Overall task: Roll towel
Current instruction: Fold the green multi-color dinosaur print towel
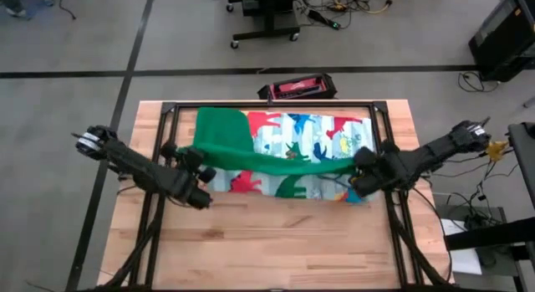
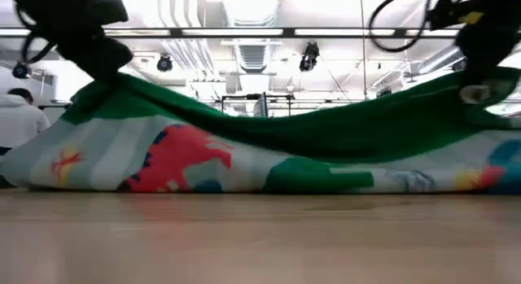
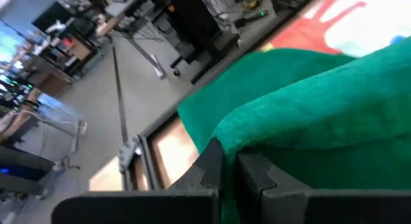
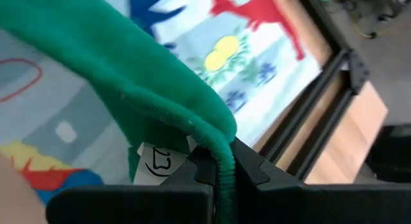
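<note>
Two grippers pinch dinosaur towel [image 1: 284,150] green border: left gripper [image 3: 229,169], right gripper [image 4: 218,169] clamped on edge. Soft, limp, sags between; best held at corners.

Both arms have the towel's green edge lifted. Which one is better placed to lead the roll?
Neither clearly: left gripper and right gripper each pinch the towel edge at opposite ends, level. Likely move both together.

Bright ceiling strip lights [image 2: 269,30], soft blurred wrist views.
</note>
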You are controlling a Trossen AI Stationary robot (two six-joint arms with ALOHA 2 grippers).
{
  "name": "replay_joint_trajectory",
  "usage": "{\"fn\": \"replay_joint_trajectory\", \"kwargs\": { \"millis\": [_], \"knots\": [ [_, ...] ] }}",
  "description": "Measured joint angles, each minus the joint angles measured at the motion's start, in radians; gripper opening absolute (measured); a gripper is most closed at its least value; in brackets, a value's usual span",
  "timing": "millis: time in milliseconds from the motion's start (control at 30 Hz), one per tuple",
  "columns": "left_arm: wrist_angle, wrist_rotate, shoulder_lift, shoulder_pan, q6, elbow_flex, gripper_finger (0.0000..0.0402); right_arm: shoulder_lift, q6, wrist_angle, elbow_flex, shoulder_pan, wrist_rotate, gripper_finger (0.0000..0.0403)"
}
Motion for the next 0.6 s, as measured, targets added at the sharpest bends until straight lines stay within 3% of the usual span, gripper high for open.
{"fn": "replay_joint_trajectory", "kwargs": {
  "millis": [167, 400, 600],
  "knots": [
    [0.137, -0.017, -0.053, 0.17, 0.264, -0.014, 0.0, 0.001, -0.13, 0.016, -0.001, -0.196, 0.088, 0.0],
    [0.579, 0.073, -0.051, 0.355, 0.766, -0.089, 0.0, 0.013, -0.368, 0.191, -0.045, -0.413, 0.106, 0.0],
    [0.659, 0.06, -0.032, 0.458, 0.967, -0.064, 0.0, 0.025, -0.42, 0.132, -0.122, -0.525, 0.075, 0.0]
  ]
}}
